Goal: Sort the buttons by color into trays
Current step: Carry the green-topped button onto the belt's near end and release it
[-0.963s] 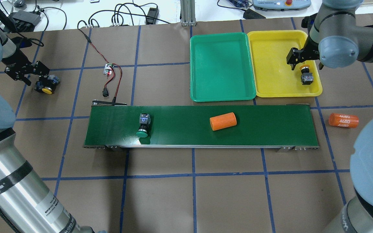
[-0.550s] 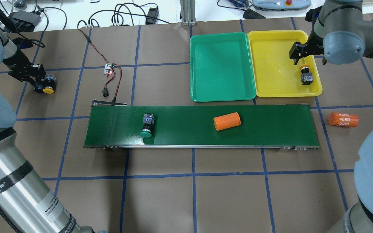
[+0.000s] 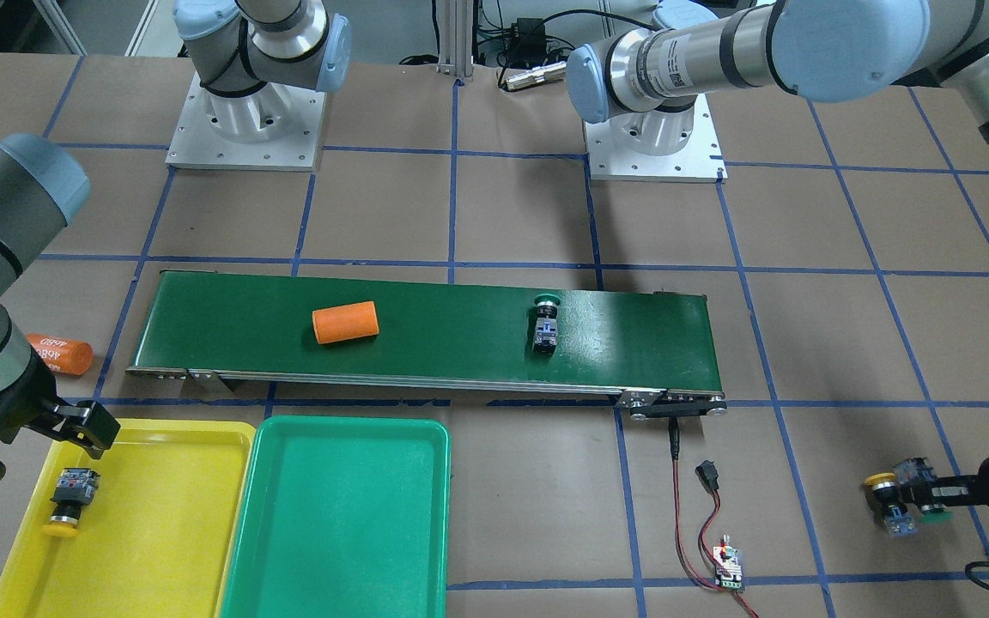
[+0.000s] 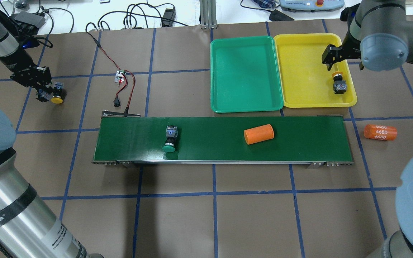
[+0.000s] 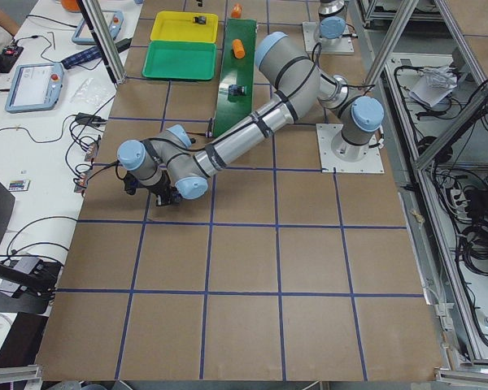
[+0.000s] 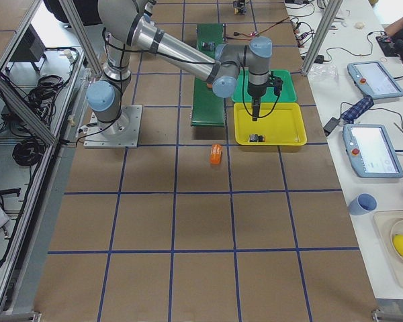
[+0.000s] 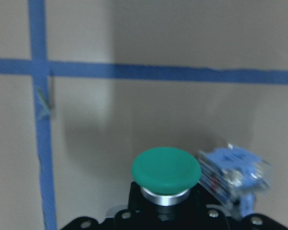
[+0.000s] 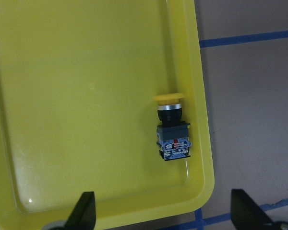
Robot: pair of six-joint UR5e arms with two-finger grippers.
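Note:
My left gripper (image 4: 41,89) is at the table's far left, shut on a green button (image 7: 166,170) whose cap also shows in the front view (image 3: 934,516). A yellow button (image 4: 56,99) lies right beside it. A second green button (image 4: 170,138) lies on the belt. My right gripper (image 4: 342,64) hangs open and empty over the yellow tray (image 4: 299,71), above a yellow button (image 8: 172,129) lying in the tray's near right corner. The green tray (image 4: 244,71) next to it holds nothing.
A long dark-green conveyor belt (image 4: 210,147) crosses the table's middle, carrying an orange cylinder (image 4: 259,134). Another orange cylinder marked 4680 (image 4: 380,132) lies off the belt's right end. A small circuit board with red and black wires (image 4: 120,77) lies behind the belt's left end.
The left gripper moved in on the buttons at far left and closed on the green one. The belt carried its green button and cylinder rightward. The right gripper drew back from the yellow button.

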